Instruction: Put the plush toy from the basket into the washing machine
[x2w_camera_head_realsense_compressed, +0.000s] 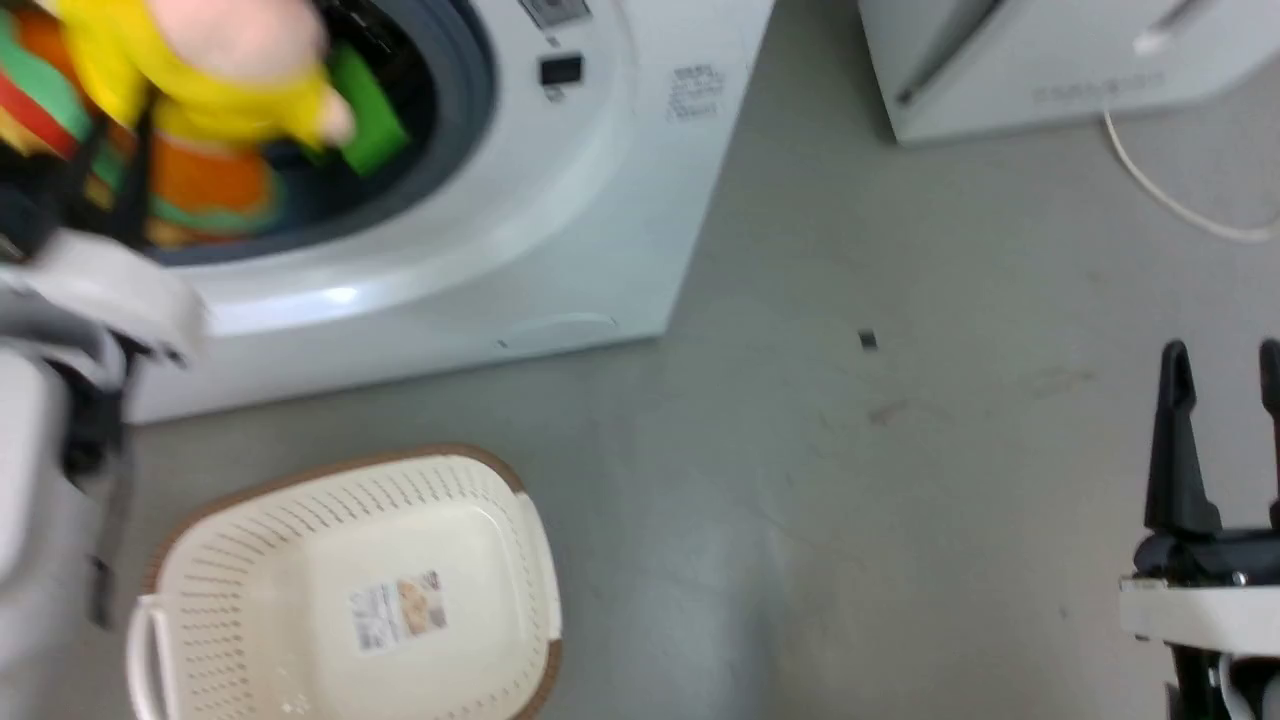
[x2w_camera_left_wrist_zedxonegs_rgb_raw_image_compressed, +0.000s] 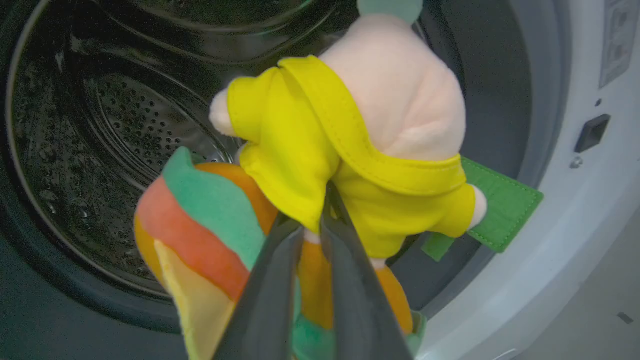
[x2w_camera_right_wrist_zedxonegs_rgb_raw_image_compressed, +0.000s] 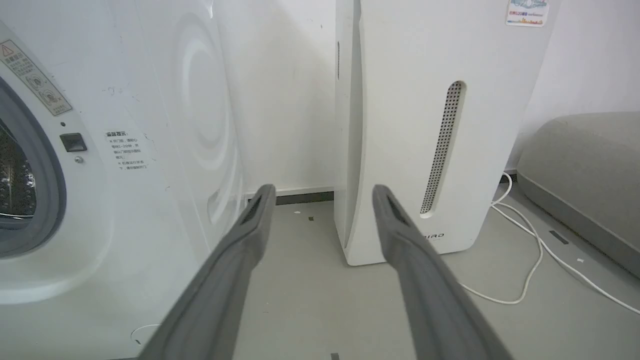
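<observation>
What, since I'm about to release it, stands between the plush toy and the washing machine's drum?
Nothing visible does. The left gripper holds the small yellow-bodied, peach-headed plush toy right at the round grey-gasketed opening of the large white washing machine, and the shiny steel drum behind it looks bare.

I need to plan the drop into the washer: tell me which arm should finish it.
Left. The left gripper is shut on the plush toy, right at the opening of the washing machine. The right gripper is open, empty and off to the side.
</observation>
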